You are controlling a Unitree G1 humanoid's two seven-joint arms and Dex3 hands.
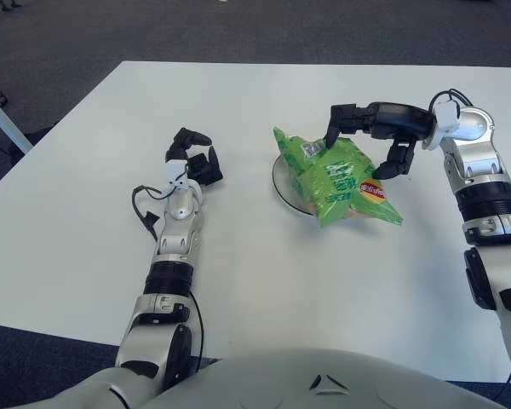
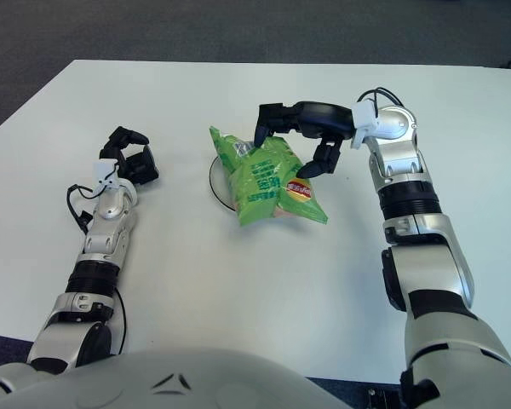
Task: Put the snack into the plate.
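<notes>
A green snack bag [image 1: 336, 179] lies flat across a white plate [image 1: 280, 181] at the table's middle; only the plate's left rim shows under it. My right hand [image 1: 364, 146] hovers at the bag's far edge with its fingers spread. One fingertip [image 1: 331, 136] is by the bag's top and another [image 1: 385, 168] is by its right side, and neither clasps it. My left hand [image 1: 194, 158] shows to the left of the plate, fingers curled, holding nothing.
The white table [image 1: 264, 281] fills the view, with dark carpet beyond its far edge. A black cable [image 1: 143, 207] loops beside my left forearm.
</notes>
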